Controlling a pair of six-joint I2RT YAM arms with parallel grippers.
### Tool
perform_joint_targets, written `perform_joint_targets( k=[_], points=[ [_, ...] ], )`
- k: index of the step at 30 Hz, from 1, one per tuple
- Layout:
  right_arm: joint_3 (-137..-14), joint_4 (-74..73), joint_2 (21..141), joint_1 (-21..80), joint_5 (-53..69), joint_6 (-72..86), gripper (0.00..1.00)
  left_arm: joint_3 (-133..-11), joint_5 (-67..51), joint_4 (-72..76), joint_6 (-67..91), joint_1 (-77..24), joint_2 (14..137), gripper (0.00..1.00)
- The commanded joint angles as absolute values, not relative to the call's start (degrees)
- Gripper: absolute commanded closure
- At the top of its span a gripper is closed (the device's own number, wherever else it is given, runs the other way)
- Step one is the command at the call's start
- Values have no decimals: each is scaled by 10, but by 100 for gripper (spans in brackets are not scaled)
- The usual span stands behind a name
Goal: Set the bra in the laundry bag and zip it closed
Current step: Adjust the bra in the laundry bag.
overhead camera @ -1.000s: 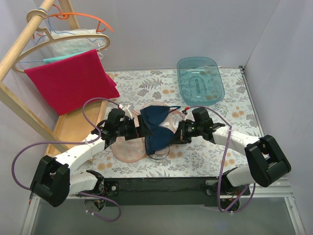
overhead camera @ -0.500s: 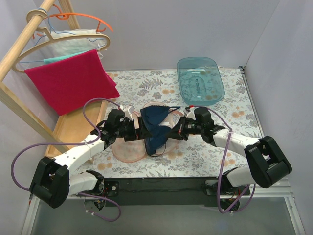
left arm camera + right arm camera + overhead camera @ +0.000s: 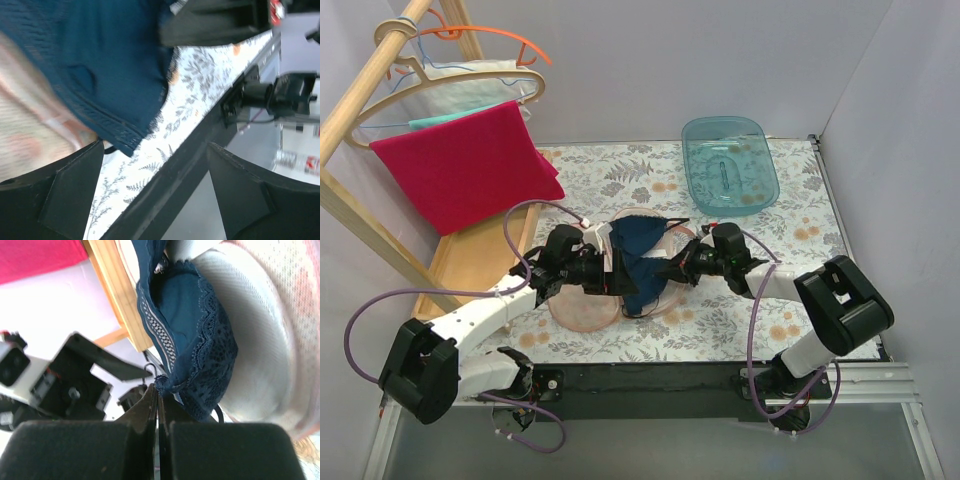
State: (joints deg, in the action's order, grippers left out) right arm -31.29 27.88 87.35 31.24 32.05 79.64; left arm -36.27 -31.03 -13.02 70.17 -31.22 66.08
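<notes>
Mid-counter, between the two arms: the bra, dark navy, two cups, scalloped lace along the edge, a pale patterned band on the inside, a thin dark strap looping out below. Draped over the laundry bag, peach-pink with a faint floral print and spread open, its pale mesh lining showing in the right wrist view. One cup resting in the bag's hollow, the rest bunched across its middle.

Right jaws pressed fully together, pinching a gathered bit of the bra's lace edge at their tips.

Left jaws spread wide, gripping nothing. Set just beside the bag's left part, with navy fabric and pink bag edge showing beyond them in the left wrist view. Touching the bag or not: cannot tell.
</notes>
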Motion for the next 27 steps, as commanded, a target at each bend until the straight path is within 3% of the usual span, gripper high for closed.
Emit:
perform_joint_targets(
  k=[1,10,14,20,24,25,27],
  points=[
    [-305,374,896,313,320,862,99,-398,-333,-142,672,-349,683,19],
    [-314,453,949,314,329,882,99,-407,-272,-149,686,-384,695,27],
    [-302,451,942,314,317,864,99,-409,-268,-149,684,-384,722,47],
    [-295,402,931,314,301,818,93,-395,-260,-125,693,-384,797,63],
    [-345,247,890,315,261,697,82,-386,-240,-123,700,-385,828,70],
    [-358,178,879,316,254,644,70,-384,-238,-122,703,-385,829,70],
    [-406,98,870,316,226,554,62,-384,-237,-123,704,-384,833,70]
  ],
)
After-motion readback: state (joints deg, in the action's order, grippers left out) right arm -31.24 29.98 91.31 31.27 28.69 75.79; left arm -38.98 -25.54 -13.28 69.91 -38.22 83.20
